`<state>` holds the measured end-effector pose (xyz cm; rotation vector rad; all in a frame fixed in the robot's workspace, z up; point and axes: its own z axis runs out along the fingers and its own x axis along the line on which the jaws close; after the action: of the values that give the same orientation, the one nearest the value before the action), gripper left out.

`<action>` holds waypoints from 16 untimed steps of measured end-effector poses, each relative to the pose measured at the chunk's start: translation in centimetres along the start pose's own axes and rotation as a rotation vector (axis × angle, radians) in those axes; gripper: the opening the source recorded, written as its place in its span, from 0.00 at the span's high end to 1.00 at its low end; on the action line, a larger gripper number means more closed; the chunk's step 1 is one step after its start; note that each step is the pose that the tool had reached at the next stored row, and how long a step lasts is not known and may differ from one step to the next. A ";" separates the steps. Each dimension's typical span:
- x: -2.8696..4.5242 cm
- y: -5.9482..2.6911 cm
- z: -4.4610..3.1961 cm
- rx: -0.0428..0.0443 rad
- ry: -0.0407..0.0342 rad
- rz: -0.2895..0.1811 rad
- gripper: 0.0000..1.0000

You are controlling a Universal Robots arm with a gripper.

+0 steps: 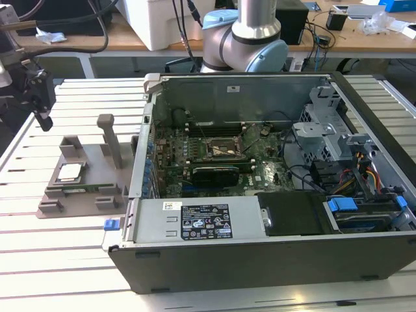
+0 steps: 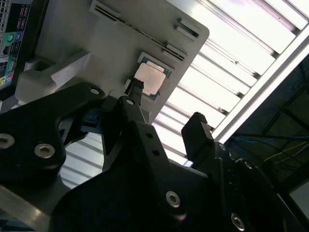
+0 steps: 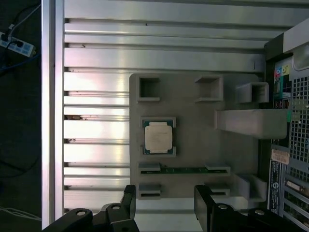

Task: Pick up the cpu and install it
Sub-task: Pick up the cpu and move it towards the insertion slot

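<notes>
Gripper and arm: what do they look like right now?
The gripper is matte black, with two blocky fingers on linkages fastened by silvery screws. The arm is a silver-grey tube with pale blue joint caps.

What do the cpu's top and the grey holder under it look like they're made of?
The small square cpu: pale silvery top with a soft sheen, likely metal. The grey moulded holder: matte, uniform colour, probably plastic.

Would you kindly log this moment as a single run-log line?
step: pre-grasp | gripper: jaws open, empty, clear of cpu | cpu: lying in grey holder beside computer case
</notes>
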<state>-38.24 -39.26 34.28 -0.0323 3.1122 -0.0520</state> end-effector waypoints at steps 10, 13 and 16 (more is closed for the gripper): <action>0.02 0.02 0.52 0.0001 0.0000 0.000 0.40; 0.02 0.02 0.74 0.0000 0.0000 0.000 0.40; 0.03 0.03 0.93 0.0001 0.0001 0.000 0.40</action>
<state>-38.24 -39.26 33.35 -0.0323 3.1123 -0.0522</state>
